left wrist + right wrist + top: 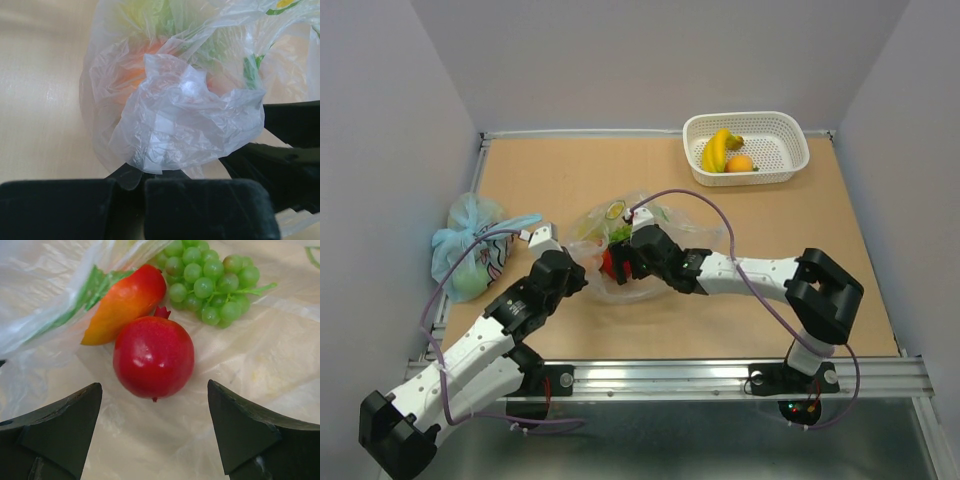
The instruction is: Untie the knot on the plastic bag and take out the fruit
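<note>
A light brown table (570,170) stands between pale grey walls (620,60). A white basket (798,150) with many small holes sits near its far right corner. A light-blue bag (470,235), tied at the top, lies at the left edge, something green inside it. A metal rail (670,375) runs along the near edge.

Left claw (143,189) pinched shut; right claw (154,390) spread.

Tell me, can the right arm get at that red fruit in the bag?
Probably yes: the right tool is open, its fingers either side of the red fruit, which lies uncovered on the bag.
</note>
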Controlling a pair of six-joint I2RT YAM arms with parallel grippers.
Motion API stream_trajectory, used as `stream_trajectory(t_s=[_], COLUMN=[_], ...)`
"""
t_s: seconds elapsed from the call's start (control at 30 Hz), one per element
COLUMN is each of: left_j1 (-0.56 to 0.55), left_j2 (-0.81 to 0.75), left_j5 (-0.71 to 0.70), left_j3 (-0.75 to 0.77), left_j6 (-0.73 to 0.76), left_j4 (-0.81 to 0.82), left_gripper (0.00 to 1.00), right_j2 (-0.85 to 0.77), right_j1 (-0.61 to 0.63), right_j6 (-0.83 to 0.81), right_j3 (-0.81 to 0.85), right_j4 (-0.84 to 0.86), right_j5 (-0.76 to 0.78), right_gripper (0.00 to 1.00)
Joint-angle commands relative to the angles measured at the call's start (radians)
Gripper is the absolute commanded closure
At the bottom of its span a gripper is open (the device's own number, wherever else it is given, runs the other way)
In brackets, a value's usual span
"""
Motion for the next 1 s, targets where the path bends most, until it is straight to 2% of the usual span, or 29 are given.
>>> stream_trajectory(t_s=[0.0, 0.27, 0.43, 0.6, 0.67, 0.7, 0.73, 0.8, 0.83, 0.9, 0.97], left_j1=[-0.011, -0.018, -0.018, -0.018, -0.018, -0.020, -0.018, -0.018, -0.018, -0.018, -0.018], left_j2=[-0.013, -0.025, -0.016, -0.017, -0.017, -0.017, -0.017, -0.017, -0.017, -0.016, -0.013], left_j5=[-0.018, -0.032, -0.036, -0.046, -0.047, -0.049, -0.049, -0.055, -0.055, -0.060, -0.067], left_j3=[-0.010, -0.013, -0.010, -0.007, -0.007, -0.007, -0.007, -0.007, -0.007, -0.005, -0.005], left_j6=[-0.005, -0.011, -0.013, -0.014, -0.014, -0.016, -0.016, -0.015, -0.016, -0.016, -0.016], left_j4=[0.007, 0.002, -0.001, -0.004, -0.006, -0.006, -0.006, -0.007, -0.007, -0.007, -0.007], left_gripper=[1.00, 1.00, 1.00, 1.00, 1.00, 1.00, 1.00, 1.00, 1.00, 1.00, 1.00], right_j2=[0.079, 0.202, 0.226, 0.225, 0.223, 0.216, 0.210, 0.191, 0.181, 0.136, 0.101], right_j1=[0.001, -0.002, -0.001, -0.007, -0.015, -0.016, -0.018, -0.018, -0.018, -0.016, -0.016], right_j6=[0.061, 0.037, -0.006, -0.017, -0.028, -0.031, -0.037, -0.054, -0.069, -0.087, -0.118], right_j3=[0.067, 0.095, 0.081, 0.072, 0.066, 0.063, 0.058, 0.050, 0.046, 0.037, 0.030], right_j4=[0.101, 0.176, 0.276, 0.301, 0.308, 0.314, 0.319, 0.321, 0.319, 0.311, 0.279], right_j5=[0.049, 0.060, 0.072, 0.107, 0.107, 0.112, 0.112, 0.103, 0.096, 0.060, 0.038], right_gripper=[0.09, 0.08, 0.10, 0.11, 0.14, 0.18, 0.34, 0.53, 0.67, 0.83, 0.90])
